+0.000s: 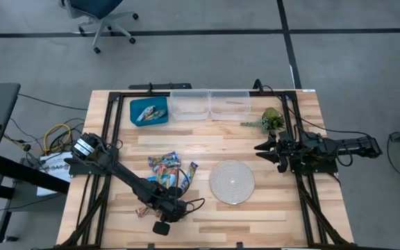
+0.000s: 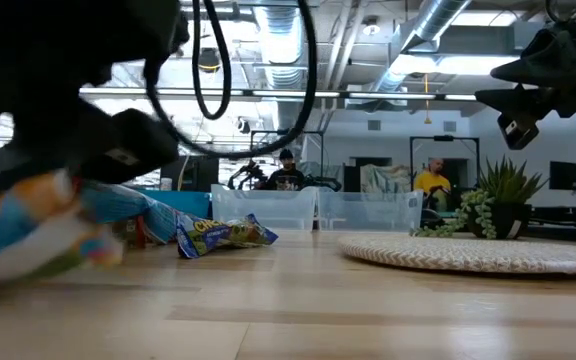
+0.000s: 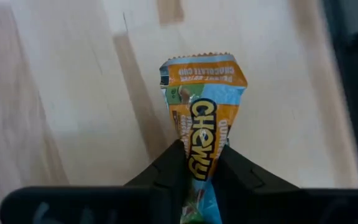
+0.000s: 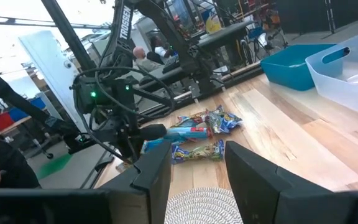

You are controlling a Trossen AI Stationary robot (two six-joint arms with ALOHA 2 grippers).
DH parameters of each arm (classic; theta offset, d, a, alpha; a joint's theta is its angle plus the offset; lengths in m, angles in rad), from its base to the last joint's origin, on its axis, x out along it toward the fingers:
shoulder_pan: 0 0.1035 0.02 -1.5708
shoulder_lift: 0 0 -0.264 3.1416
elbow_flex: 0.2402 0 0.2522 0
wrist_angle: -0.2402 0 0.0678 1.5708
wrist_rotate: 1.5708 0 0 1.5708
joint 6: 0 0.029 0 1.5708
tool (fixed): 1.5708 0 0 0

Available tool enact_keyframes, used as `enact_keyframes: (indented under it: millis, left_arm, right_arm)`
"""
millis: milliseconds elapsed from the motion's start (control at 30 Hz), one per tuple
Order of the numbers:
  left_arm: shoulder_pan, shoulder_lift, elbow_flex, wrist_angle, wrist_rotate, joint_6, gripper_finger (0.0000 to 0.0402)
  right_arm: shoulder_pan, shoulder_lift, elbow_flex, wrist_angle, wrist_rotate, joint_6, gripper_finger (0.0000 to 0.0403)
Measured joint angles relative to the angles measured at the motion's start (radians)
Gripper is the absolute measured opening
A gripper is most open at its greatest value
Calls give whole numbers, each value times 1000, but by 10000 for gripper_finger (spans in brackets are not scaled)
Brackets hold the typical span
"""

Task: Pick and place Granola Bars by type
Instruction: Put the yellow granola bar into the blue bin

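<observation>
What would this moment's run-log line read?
left gripper: shut on granola bar | right gripper: open, idle | blue bin: holds bars

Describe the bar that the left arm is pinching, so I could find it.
Start at the round woven mat and look toward the table's near left corner. There the left gripper has its fingers shut on one orange-and-blue Chewy bar, apart from the heap of bars.

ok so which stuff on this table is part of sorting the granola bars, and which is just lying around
Part of the job:
- granola bars piled on the table
- Chewy bar pinched in the left gripper
- blue bin with bars in it
- two clear bins

Lying about:
- round woven mat
- plant sprig
- right gripper, waiting, open
</observation>
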Motion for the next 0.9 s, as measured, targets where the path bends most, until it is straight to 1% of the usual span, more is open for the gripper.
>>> enact_keyframes:
  millis: [200,400,567,767,900]
  left_arm:
    - [39,-61,32,-44,13,-23,62]
    - [117,-136,84,-103,17,-34,62]
    - [216,-199,120,-179,7,-40,62]
    - [348,-286,123,-234,-40,-40,62]
    - [449,-338,124,-267,-42,-40,61]
  right_arm:
    - [0,0,0,-1,0,0,142]
    - [0,0,0,0,0,0,143]
    - [0,0,0,-1,0,0,141]
    - [0,0,0,-1,0,0,144]
    - [0,0,0,-1,0,0,141]
